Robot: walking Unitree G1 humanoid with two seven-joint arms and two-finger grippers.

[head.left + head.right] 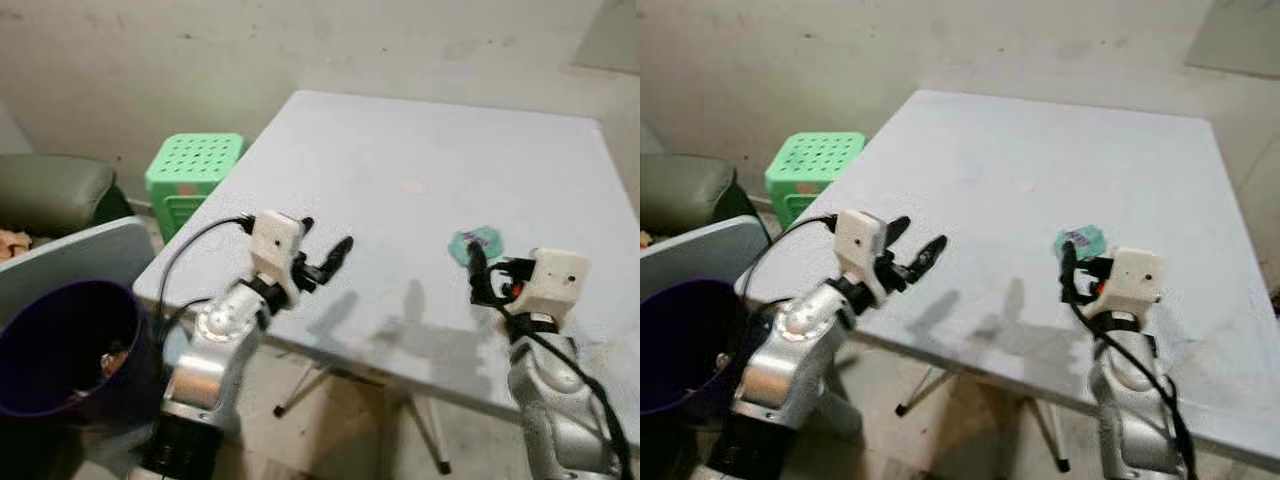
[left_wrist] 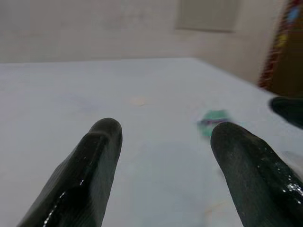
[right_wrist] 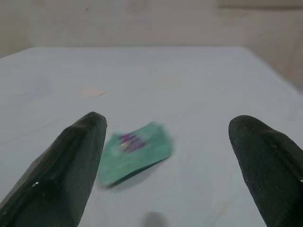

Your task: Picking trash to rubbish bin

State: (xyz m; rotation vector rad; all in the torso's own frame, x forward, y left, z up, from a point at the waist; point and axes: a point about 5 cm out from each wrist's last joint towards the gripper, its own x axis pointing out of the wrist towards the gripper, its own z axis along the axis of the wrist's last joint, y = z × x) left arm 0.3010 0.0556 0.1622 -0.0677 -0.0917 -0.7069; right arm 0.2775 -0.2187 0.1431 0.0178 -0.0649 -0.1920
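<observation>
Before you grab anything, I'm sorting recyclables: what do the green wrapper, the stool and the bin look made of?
The green wrapper looks like thin printed plastic film, flat and slightly creased, though blurred. The stool appears moulded plastic, matt green with a perforated top. The bin seems smooth dark purple plastic, faintly glossy.

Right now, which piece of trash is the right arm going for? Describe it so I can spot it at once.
Look at the pale square table, toward the side by the robot's right arm. Just past the open right pincer lies a small flat green wrapper with a purple mark, the only coloured item on the tabletop besides a faint pale spot.
</observation>
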